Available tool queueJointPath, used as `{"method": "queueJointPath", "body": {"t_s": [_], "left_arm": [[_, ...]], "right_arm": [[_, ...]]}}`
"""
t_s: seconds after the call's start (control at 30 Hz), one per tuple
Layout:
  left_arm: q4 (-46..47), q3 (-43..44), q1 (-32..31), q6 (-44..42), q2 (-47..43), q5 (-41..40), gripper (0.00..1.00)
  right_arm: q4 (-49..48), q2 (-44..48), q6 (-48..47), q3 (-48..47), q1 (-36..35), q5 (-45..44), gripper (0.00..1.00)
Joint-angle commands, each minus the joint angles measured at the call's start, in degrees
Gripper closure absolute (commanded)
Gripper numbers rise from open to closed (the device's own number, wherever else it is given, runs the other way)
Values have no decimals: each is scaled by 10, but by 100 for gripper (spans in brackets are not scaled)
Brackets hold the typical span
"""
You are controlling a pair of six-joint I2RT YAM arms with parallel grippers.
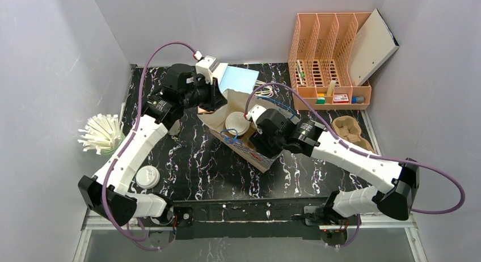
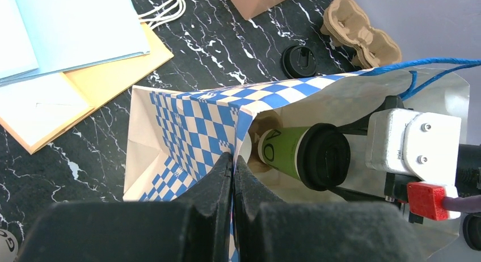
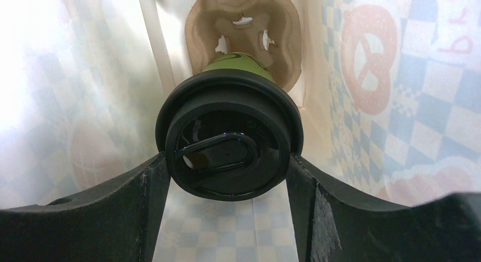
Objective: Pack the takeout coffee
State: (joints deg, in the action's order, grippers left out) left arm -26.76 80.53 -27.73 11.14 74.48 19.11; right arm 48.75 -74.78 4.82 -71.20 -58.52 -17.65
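Note:
The takeout coffee (image 2: 282,151), a green cup with a black lid (image 3: 230,137), is inside a blue-and-white checkered paper bag (image 2: 187,120). My right gripper (image 3: 230,172) reaches into the bag, and its fingers (image 3: 154,188) press the lid's rim from both sides. Beyond the cup, a brown pulp cup carrier (image 3: 244,21) sits at the bag's far end. My left gripper (image 2: 233,160) is shut on the bag's rim at its mouth. From above, the bag (image 1: 255,153) lies mid-table between the two arms, with the left gripper (image 1: 211,98) at its back edge.
A second pulp carrier (image 1: 349,131) and a loose black lid (image 2: 299,60) lie right of the bag. An orange file rack (image 1: 329,63) stands at the back right, with blue and tan folders (image 2: 74,35) behind the bag. A straw holder (image 1: 102,134) and a white lid (image 1: 147,177) are at the left.

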Motion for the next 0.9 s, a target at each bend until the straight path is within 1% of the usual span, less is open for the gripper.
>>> {"method": "queueJointPath", "body": {"t_s": [0.0,0.1,0.2,0.37,0.47,0.67,0.77,0.87], "left_arm": [[15,13,0,-9,-19,33,100],[26,25,0,0,-15,24,100],[52,36,0,11,-11,11,100],[68,48,0,12,1,8,100],[85,50,0,18,4,13,100],[131,27,0,21,1,40,100],[153,7,0,16,-11,50,100],[154,-6,1,9,-17,67,100]], "right_arm": [[-41,18,-17,9,1,-24,59],[-63,29,-37,21,1,-8,60],[-91,53,-47,52,1,-29,60],[-134,89,-63,101,0,-48,61],[-161,98,-73,114,1,-44,61],[-189,108,-95,135,1,-38,61],[-226,132,-112,169,1,-38,62],[-269,152,-128,202,1,-52,63]]}}
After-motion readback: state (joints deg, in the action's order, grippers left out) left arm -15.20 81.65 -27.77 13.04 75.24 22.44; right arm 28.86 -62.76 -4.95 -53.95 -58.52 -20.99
